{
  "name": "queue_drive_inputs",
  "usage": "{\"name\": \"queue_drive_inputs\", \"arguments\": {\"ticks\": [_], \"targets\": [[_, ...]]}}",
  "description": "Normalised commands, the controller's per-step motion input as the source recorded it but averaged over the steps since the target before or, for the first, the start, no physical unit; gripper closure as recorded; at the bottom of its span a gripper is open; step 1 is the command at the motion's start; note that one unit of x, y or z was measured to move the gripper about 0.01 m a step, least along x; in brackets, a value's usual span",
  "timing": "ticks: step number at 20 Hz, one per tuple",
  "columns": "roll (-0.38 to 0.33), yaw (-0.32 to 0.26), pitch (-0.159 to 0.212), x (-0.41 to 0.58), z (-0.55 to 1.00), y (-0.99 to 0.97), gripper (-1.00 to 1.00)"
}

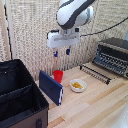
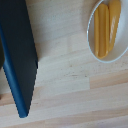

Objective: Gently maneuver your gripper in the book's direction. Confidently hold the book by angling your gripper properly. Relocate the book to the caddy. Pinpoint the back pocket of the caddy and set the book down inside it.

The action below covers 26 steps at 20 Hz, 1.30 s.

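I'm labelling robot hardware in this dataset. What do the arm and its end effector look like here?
A thick, rounded white arm with grey joint sections. A dark cable trails off toward the exterior view's right. The end effector is a white boxy block carrying two short dark blue fingertips. No markings are legible.

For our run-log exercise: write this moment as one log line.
gripper: open, empty, above table | book: upright beside caddy, ungrasped | phase: approach

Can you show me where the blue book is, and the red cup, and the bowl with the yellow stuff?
book (image 1: 51,86), exterior view, on its blue cover.
red cup (image 1: 58,76), exterior view, on its side wall.
bowl (image 2: 121,50), wrist view, on its white rim.
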Motion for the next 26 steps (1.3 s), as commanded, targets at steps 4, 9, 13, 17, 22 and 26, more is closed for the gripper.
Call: {"name": "queue_drive_inputs", "arguments": {"ticks": [4,9,13,17,22,26], "targets": [[-0.083,0.062,0.002,0.0,-0.08,0.5,-1.0],[-0.113,0.08,0.001,0.0,-0.1,0.58,-1.0],[-0.117,0.088,0.013,0.024,-0.13,0.55,-1.0],[-0.132,0.107,0.004,0.016,-0.19,0.49,-1.0],[-0.104,0.116,0.035,0.112,-0.26,0.35,-1.0],[-0.057,0.119,0.05,0.199,-0.31,0.17,-1.0]]}}
